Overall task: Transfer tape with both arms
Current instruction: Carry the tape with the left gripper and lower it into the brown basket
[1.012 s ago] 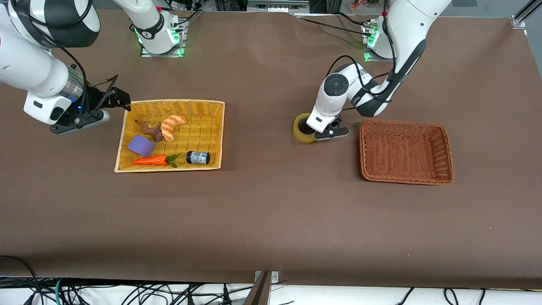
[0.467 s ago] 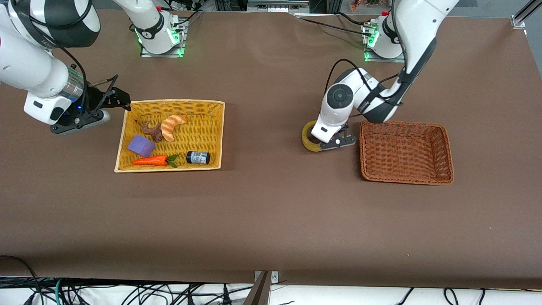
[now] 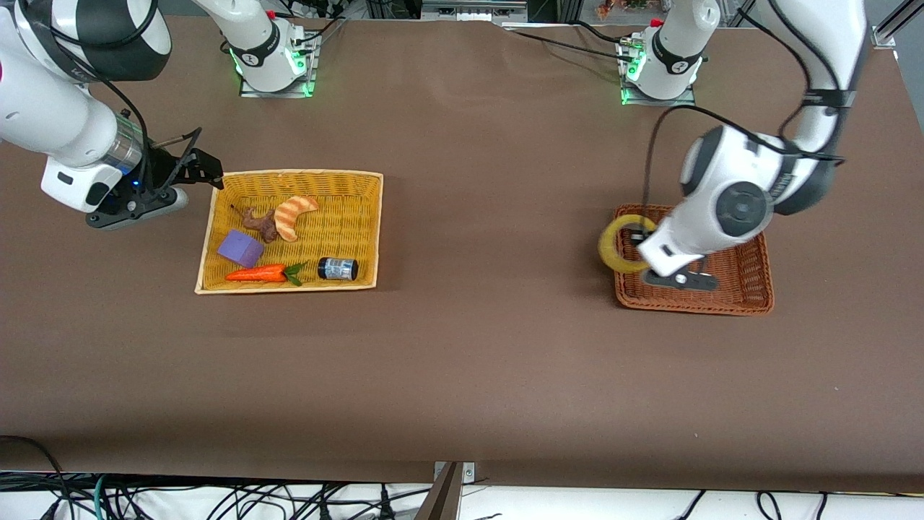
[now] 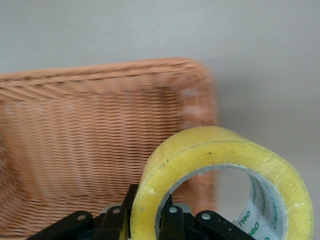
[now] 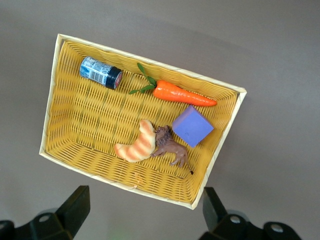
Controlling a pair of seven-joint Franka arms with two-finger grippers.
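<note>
Front view, middle height of the frame, toward the left arm's end of the table: left gripper [image 3: 638,238] up in the air, pinching the tape [image 3: 605,250]. Holds the yellow ring by its wall, one finger in the hole and one outside. Hangs over the rim of the brown basket [image 3: 751,290], at the basket's edge toward the right arm's end.

Left wrist view: shows the same grip from very close. Tape [image 4: 220,150] fills much of the picture, with the black fingers [image 4: 117,222] clamped on the ring's wall. Woven brown basket [image 4: 75,130] under it. Shows small green letters inside the ring, too small to see from the front.

Front view, upper part of the frame, toward the right arm's end: right gripper [image 3: 196,163] waits in the air beside the yellow basket [image 3: 361,180]. Hard to see its fingers from here.

Right wrist view: makes it plain. Right gripper [image 5: 145,205] wide open, holding nothing. Looks straight down on the yellow basket [image 5: 55,100] with its things: croissant [image 5: 136,145], brown toy animal [image 5: 170,147], purple block [image 5: 192,126], carrot [image 5: 182,94], small black jar [image 5: 101,72].

Same things in the front view: croissant [image 3: 294,211], brown toy animal [image 3: 261,224], purple block [image 3: 242,248], carrot [image 3: 256,274], small black jar [image 3: 338,269].
</note>
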